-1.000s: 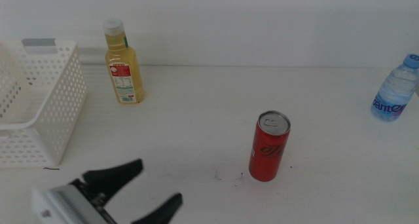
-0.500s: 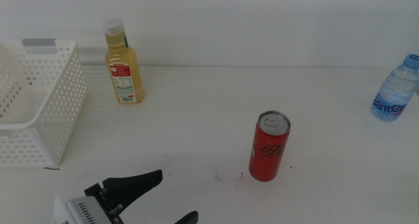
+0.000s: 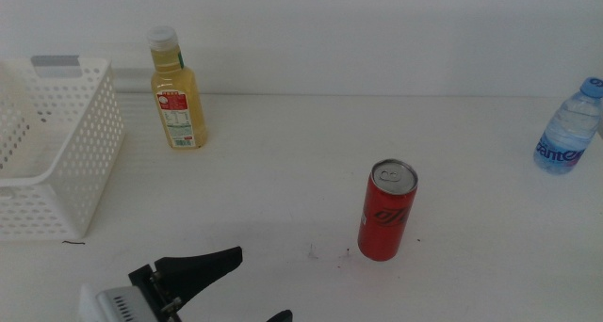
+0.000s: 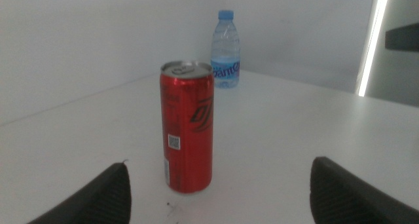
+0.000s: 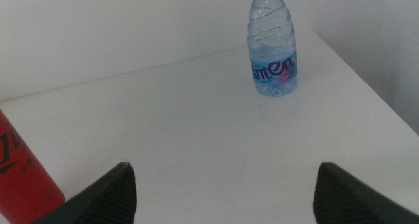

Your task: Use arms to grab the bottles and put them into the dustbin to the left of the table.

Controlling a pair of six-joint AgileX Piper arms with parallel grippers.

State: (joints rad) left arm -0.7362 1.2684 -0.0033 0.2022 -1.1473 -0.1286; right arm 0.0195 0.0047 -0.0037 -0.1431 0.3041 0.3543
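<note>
While the left gripper (image 3: 247, 289) hangs low at the table's (image 3: 283, 171) near edge with its jaws spread wide and empty, the red can (image 3: 387, 210) stands upright just beyond it, untouched. The right gripper (image 5: 222, 198), also wide apart, faces the water bottle (image 3: 569, 127) at the far right. Farthest back stand the juice bottle (image 3: 176, 89) and, beside it at the left, the dustbin (image 3: 57, 152).

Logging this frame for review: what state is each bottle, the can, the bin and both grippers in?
Juice bottle: upright, capped, beside the dustbin.
Red can: upright, unopened, mid-table.
Water bottle: upright, capped, near the table's right edge.
Dustbin: upright; no bottle visible inside.
Left gripper: open, low, facing the can.
Right gripper: open, facing the water bottle.
</note>
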